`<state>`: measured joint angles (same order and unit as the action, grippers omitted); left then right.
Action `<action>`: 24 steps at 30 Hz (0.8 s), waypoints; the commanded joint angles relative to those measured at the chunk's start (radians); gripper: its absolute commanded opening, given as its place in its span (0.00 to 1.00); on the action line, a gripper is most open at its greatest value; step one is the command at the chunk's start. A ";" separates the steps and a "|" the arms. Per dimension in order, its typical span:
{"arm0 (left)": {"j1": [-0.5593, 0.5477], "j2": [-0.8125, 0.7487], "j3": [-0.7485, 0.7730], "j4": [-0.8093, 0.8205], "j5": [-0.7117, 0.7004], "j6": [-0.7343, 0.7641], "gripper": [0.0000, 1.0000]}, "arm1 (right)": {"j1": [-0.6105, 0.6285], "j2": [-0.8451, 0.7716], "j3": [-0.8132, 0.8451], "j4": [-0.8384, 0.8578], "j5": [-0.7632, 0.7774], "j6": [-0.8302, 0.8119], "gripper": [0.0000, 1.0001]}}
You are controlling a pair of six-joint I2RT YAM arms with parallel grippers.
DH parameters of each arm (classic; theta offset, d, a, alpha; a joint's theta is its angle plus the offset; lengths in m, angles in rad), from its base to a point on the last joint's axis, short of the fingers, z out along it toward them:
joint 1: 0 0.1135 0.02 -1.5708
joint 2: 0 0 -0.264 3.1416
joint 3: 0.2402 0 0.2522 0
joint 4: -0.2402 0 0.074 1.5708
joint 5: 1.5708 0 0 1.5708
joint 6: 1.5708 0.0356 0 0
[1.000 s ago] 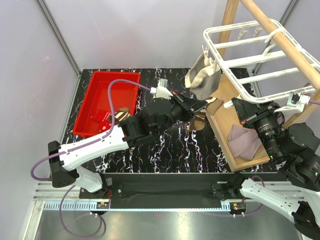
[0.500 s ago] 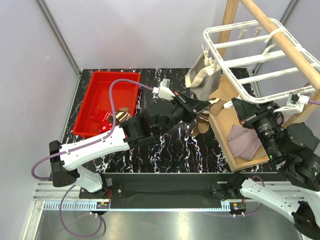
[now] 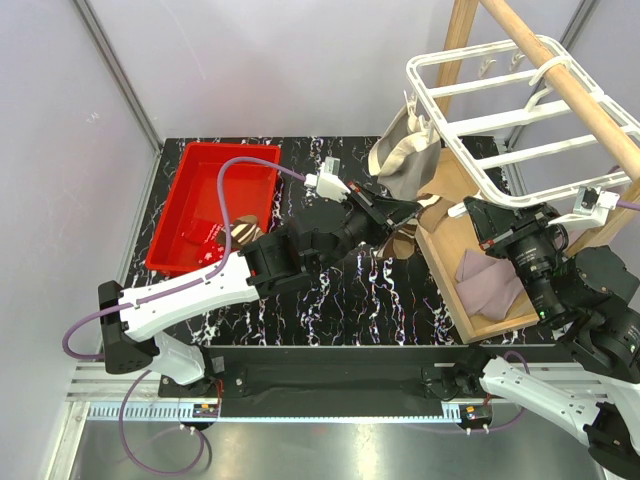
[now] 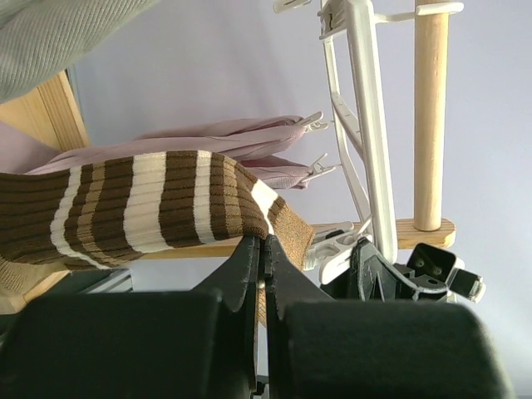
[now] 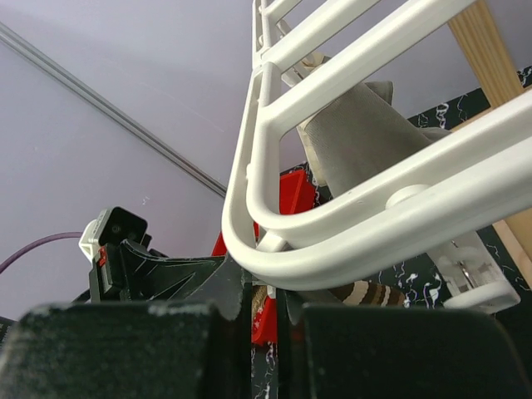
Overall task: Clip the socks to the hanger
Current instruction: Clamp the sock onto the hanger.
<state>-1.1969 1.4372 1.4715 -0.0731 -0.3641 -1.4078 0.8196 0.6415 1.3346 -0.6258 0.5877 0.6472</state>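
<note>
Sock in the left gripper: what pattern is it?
Brown and cream stripes on the ribbed fabric sock, pinched by the left gripper; clearest in the left wrist view.

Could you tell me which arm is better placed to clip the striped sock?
Left: the left gripper pinches the striped sock beside the hanger; the right gripper is shut under the hanger's corner, without a sock.

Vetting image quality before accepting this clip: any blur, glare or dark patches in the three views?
Top external: even light, sharp. Left wrist: striped sock crisp, left gripper dark and soft. Right wrist: hanger bright, right gripper underexposed.
</note>
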 commanded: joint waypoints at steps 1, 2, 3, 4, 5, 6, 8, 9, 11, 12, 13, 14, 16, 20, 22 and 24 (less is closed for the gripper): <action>-0.009 -0.027 0.044 0.058 -0.052 0.027 0.00 | 0.006 0.011 -0.009 -0.074 -0.042 0.016 0.00; -0.009 -0.027 0.044 0.058 -0.053 0.027 0.00 | 0.006 0.010 -0.008 -0.074 -0.040 0.014 0.00; -0.009 -0.029 0.043 0.059 -0.052 0.030 0.00 | 0.006 0.010 -0.008 -0.074 -0.040 0.015 0.00; -0.010 -0.027 0.046 0.061 -0.055 0.032 0.00 | 0.004 0.010 -0.006 -0.077 -0.037 0.016 0.00; -0.012 -0.027 0.046 0.061 -0.055 0.032 0.00 | 0.006 0.010 -0.008 -0.074 -0.038 0.016 0.00; -0.012 -0.027 0.046 0.061 -0.055 0.033 0.00 | 0.004 0.012 -0.008 -0.072 -0.038 0.016 0.00; -0.013 -0.024 0.046 0.070 -0.047 0.033 0.00 | 0.004 0.014 -0.011 -0.069 -0.039 0.014 0.00; -0.013 -0.023 0.047 0.070 -0.045 0.036 0.00 | 0.006 0.017 -0.009 -0.069 -0.038 0.015 0.00; -0.015 -0.023 0.049 0.070 -0.044 0.040 0.00 | 0.003 0.018 -0.011 -0.071 -0.040 0.016 0.00; -0.015 -0.026 0.047 0.070 -0.047 0.043 0.00 | 0.004 0.018 -0.009 -0.074 -0.039 0.017 0.00; -0.016 -0.029 0.046 0.070 -0.049 0.044 0.00 | 0.004 0.015 -0.011 -0.072 -0.034 0.019 0.00; -0.020 -0.032 0.043 0.070 -0.058 0.047 0.00 | 0.004 0.015 -0.009 -0.077 -0.032 0.020 0.00; -0.021 -0.041 0.039 0.070 -0.065 0.056 0.00 | 0.004 0.011 -0.008 -0.080 -0.032 0.020 0.00; -0.024 -0.046 0.038 0.070 -0.076 0.063 0.00 | 0.004 0.007 -0.005 -0.087 -0.032 0.020 0.00; -0.026 -0.047 0.038 0.068 -0.079 0.066 0.00 | 0.004 0.007 -0.003 -0.091 -0.031 0.020 0.00; -0.027 -0.049 0.036 0.068 -0.082 0.069 0.00 | 0.004 0.004 -0.003 -0.092 -0.028 0.019 0.00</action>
<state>-1.2163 1.4326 1.4715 -0.0719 -0.3985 -1.3632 0.8196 0.6357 1.3346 -0.6373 0.5934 0.6533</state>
